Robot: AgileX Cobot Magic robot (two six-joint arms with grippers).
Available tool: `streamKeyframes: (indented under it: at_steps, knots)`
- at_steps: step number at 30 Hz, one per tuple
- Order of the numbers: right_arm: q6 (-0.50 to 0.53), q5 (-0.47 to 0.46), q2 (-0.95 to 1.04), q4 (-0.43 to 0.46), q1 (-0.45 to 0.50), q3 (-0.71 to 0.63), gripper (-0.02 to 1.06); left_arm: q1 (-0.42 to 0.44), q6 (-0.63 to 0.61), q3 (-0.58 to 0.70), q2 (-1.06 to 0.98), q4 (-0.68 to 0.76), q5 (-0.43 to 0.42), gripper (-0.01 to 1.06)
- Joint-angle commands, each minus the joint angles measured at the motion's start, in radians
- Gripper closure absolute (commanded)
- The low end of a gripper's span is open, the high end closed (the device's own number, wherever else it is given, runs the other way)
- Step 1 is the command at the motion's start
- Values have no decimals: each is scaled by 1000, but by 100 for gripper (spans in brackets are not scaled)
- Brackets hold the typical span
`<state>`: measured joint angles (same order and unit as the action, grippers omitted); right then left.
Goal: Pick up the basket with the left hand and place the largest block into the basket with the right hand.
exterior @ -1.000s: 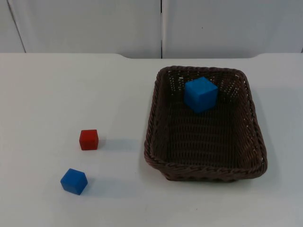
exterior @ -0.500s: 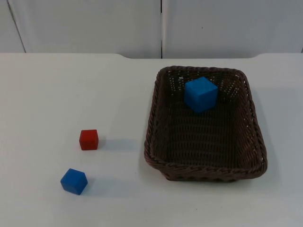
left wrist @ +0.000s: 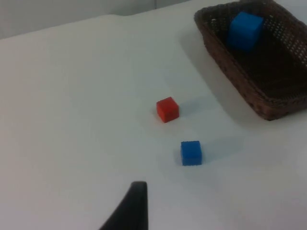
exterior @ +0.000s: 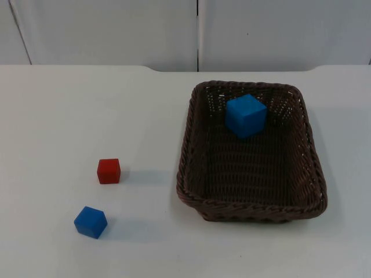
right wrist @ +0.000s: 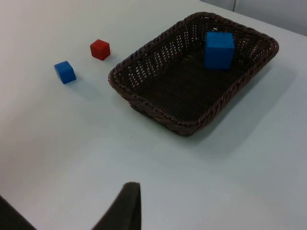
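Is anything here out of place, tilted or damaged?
Nothing stands out. The large blue block sits inside the brown basket, near its far wall. The basket rests flat on the table, and the small red block and small blue block lie apart beside it.

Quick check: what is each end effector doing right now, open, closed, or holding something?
Left end effector: cannot be told; it holds nothing and is off the basket.
Right end effector: open; it holds nothing and is off the large blue block.
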<state>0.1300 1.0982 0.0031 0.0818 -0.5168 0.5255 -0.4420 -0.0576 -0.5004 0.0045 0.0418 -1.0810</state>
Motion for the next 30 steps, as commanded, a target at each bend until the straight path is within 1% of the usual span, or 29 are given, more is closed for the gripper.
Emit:
streamKeyframes:
  at_steps: [1,2,3,8,9,14,15,20,21,27,30]
  knots:
    - [-2,-15,-3,-1,-2,-8,-1,29,1,5,-4,-4,5,0]
    - [-2,-15,-3,-1,-2,-8,-1,49,1,5,-4,-4,5,0]
    - [-2,-15,-3,-1,-2,-8,-1,49,1,5,-4,-4,5,0]
    - [-2,-15,-3,-1,-2,-8,-1,160,1,5,-4,-4,5,0]
    - [-2,-15,-3,-1,-2,-8,-1,160,1,5,-4,-4,5,0]
    - [-2,-15,-3,-1,-2,-8,-1,265,1,5,-4,-4,5,0]
    - [-2,-15,-3,-1,-2,-8,-1,265,1,5,-4,-4,5,0]
    - [-2,-15,-3,-1,-2,-8,-1,363,1,5,-4,-4,5,0]
    - [-2,-15,-3,-1,-2,-8,-1,363,1,5,-4,-4,5,0]
    - [-2,-15,-3,-1,-2,-8,-1,471,1,5,-4,-4,5,0]
    - [-2,-15,-3,-1,-2,-8,-1,491,1,5,-4,-4,5,0]
